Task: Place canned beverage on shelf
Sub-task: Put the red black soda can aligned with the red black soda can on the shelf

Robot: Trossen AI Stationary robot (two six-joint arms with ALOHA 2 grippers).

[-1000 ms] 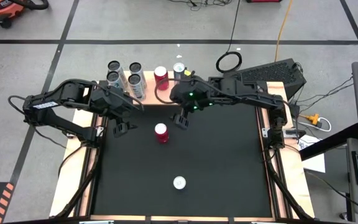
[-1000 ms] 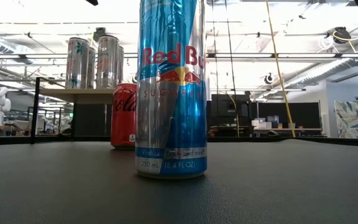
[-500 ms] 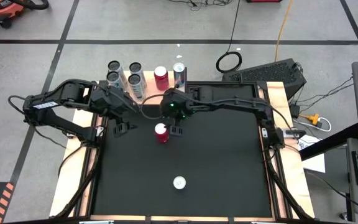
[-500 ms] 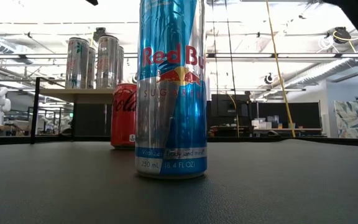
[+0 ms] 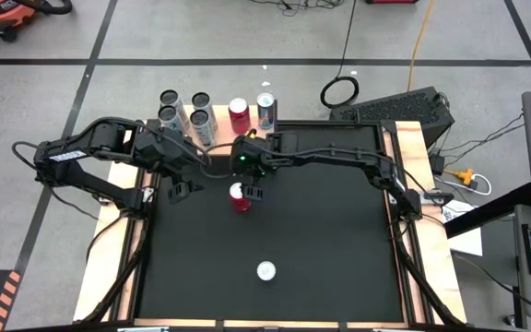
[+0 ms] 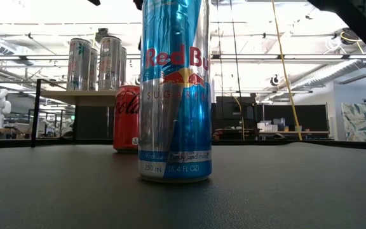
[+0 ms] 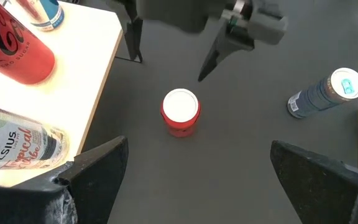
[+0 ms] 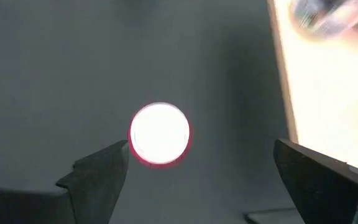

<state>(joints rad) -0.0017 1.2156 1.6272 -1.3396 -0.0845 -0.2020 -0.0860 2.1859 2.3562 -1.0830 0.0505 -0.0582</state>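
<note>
I have the right gripper (image 5: 253, 191) reached across the desk (image 5: 321, 249), open above the red can (image 5: 238, 196); left gripper (image 5: 175, 191) waits open beside the shelf (image 7: 73, 68).

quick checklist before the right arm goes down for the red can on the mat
1. Right gripper fingers open: ok.
2. Right gripper over the red can: not ok, the right wrist view shows the can off toward one finger, not centred.
3. Red can upright, apart from other cans: ok.
4. Left gripper clear of the can: ok, it waits open near the mat's left edge.
5. Room on the shelf: ok, bare wood shows beside the Coca-Cola can.
6. Height above the can: cannot tell.
</note>
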